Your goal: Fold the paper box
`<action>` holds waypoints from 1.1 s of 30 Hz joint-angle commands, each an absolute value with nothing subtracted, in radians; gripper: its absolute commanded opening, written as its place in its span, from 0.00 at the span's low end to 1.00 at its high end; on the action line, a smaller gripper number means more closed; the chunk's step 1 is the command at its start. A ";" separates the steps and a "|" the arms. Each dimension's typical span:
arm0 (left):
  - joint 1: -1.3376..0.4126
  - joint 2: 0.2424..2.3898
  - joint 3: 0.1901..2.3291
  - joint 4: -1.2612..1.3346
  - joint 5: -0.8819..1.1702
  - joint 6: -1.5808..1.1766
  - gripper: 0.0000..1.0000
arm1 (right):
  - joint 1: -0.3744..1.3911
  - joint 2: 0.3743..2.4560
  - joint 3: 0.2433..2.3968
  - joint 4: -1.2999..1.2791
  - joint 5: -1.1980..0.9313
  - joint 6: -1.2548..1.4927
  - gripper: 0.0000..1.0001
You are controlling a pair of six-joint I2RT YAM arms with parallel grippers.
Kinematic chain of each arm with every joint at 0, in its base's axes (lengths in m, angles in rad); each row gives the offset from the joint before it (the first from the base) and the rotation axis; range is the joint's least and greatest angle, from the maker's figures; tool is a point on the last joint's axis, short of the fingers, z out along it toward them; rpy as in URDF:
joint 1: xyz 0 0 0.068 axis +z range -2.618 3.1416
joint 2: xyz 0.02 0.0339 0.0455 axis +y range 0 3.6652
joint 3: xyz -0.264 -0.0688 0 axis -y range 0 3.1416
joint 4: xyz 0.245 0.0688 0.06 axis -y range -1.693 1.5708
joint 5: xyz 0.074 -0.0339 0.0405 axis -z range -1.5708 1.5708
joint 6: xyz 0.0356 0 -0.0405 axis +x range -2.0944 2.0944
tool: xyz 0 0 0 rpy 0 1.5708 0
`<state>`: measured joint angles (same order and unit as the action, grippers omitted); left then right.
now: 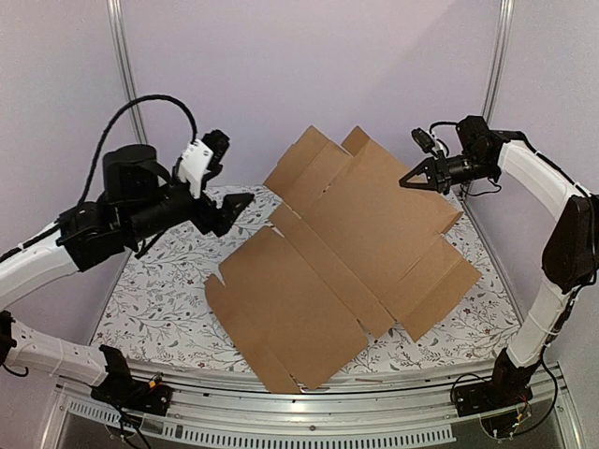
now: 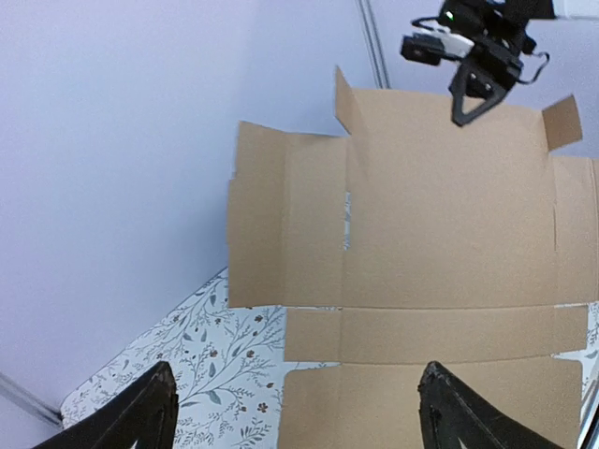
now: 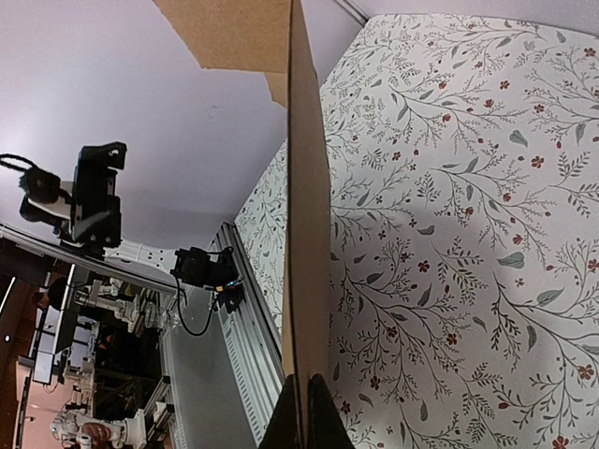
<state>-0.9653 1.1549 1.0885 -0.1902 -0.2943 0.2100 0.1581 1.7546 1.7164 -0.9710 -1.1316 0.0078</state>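
My right gripper [image 1: 408, 181] is clamped on the far right edge of the box [image 1: 346, 243], to hold it tilted. My left gripper [image 1: 236, 203] hovers on the left, fingers apart.

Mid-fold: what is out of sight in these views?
- Top view: the box covers the table under it, and its underside is hidden.
- Left wrist view: the box's lower and right edges run off the frame.
- Right wrist view: the box is edge-on, faces mostly unseen; the bottom edge cuts off the right gripper.
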 commanded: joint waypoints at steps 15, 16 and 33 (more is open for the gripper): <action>-0.386 1.256 1.188 -0.447 0.406 0.068 0.78 | 0.316 1.627 1.813 -1.348 -1.166 -0.461 0.00; -0.378 1.260 1.188 -0.447 0.398 0.075 0.78 | 0.315 1.623 1.816 -1.350 -1.172 -0.456 0.00; -0.235 1.398 1.361 -0.452 0.781 -0.007 0.73 | 0.318 1.617 1.938 -1.363 -1.259 -0.372 0.00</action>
